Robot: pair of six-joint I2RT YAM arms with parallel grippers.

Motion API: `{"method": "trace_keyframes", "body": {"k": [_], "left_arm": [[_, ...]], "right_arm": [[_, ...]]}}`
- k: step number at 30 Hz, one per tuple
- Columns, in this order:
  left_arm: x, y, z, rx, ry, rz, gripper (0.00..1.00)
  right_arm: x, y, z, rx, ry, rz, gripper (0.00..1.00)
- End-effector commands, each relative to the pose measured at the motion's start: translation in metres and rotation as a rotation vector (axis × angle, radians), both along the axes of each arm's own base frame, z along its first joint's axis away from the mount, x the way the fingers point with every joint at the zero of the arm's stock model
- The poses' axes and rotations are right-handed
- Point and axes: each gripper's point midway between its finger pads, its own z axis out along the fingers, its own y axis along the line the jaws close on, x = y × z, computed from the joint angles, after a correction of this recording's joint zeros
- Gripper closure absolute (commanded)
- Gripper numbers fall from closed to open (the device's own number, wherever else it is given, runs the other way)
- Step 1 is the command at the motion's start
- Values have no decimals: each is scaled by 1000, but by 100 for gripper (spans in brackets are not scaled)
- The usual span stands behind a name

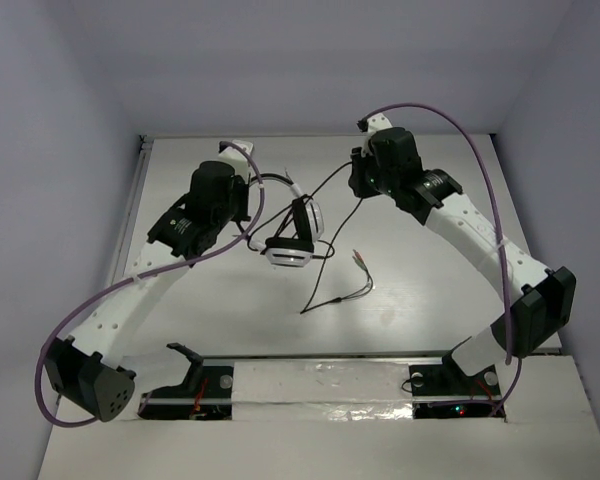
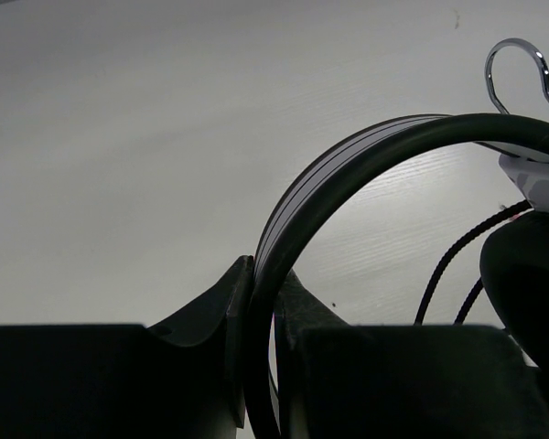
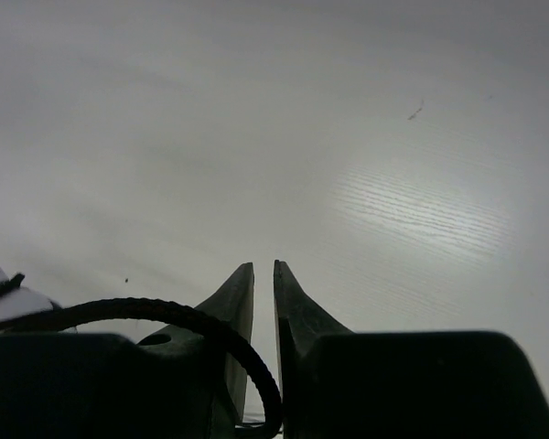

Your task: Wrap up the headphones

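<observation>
The white headphones (image 1: 292, 238) are held at the table's middle back, the white headband (image 1: 280, 182) arching left. My left gripper (image 1: 250, 195) is shut on the headband; in the left wrist view the band's dark edge (image 2: 348, 165) runs between my left gripper's (image 2: 265, 274) fingertips, with an earcup (image 2: 526, 274) at the right. The thin black cable (image 1: 332, 180) runs from the headphones to my right gripper (image 1: 358, 187). In the right wrist view the cable (image 3: 206, 325) loops into the base of my right gripper (image 3: 263, 267), whose jaws stand nearly closed on it.
The rest of the cable (image 1: 330, 297) trails over the table toward the front, with two red-tipped plugs (image 1: 357, 256) at its end. Purple robot cables (image 1: 480, 170) arc over both arms. A raised white ledge (image 1: 320, 380) runs along the near edge.
</observation>
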Motion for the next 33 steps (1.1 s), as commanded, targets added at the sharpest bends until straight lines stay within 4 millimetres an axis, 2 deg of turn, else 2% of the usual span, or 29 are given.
{"method": "trace_keyframes", "body": {"k": [1,2,4,5,7,8,9,17,18,20,21,23,25,27,30,33], "left_arm": [[3,-29,24,-108,-50,-117,100],[0,-36,25,-130,-43,-149,100],[-11,-56,30,-196,-28,-261,100],[-15,-61,35,-223,-30,-290,100],[-18,-66,49,-298,-40,-330,100],[-19,-70,59,-335,-54,-366,100],[-22,-75,70,-376,-60,-393,100],[-20,-83,135,-570,-156,-423,100],[-21,-85,144,-587,-178,-436,100],[-20,-86,158,-631,-193,-429,100],[-18,-82,168,-646,-219,-420,100],[-17,-80,179,-688,-222,-402,100],[-13,-73,192,-712,-241,-380,100],[-11,-70,198,-740,-237,-356,100],[-11,-75,202,-760,-220,-377,100],[-3,-68,204,-760,-221,-327,100]], "right_arm": [[11,-3,10,-31,-12,-33,80],[14,-1,2,-42,1,-28,80],[20,3,-1,-23,-20,-33,79],[19,3,-12,-26,-7,-37,79],[23,11,-9,34,-33,-34,79],[20,12,-20,44,-23,-27,79],[24,19,-4,112,-82,-17,78],[-23,82,16,485,-124,332,68],[-23,90,28,553,-154,357,67],[-24,98,16,592,-131,390,66],[-23,102,22,632,-147,396,66],[-20,109,6,651,-119,413,65],[-20,116,4,697,-112,444,65],[-18,126,-13,701,-79,449,64],[-19,146,-23,716,-69,470,60],[-25,164,-38,713,-34,498,60]]}}
